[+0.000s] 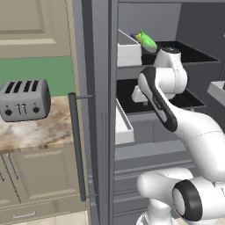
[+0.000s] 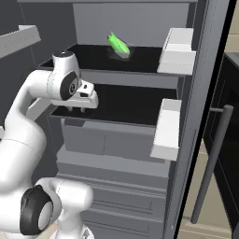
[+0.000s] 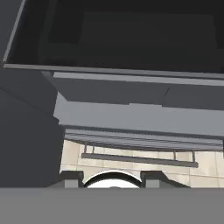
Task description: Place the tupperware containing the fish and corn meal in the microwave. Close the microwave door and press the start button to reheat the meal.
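Pincer [image 2: 79,110] hangs over the lower black shelf [image 2: 126,105], fingers spread and empty; the tupperware [image 2: 120,50] sits a shelf above.

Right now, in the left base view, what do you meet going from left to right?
Toaster → fridge door handle → white door bins → green and yellow meal on the upper shelf → gripper area and arm.
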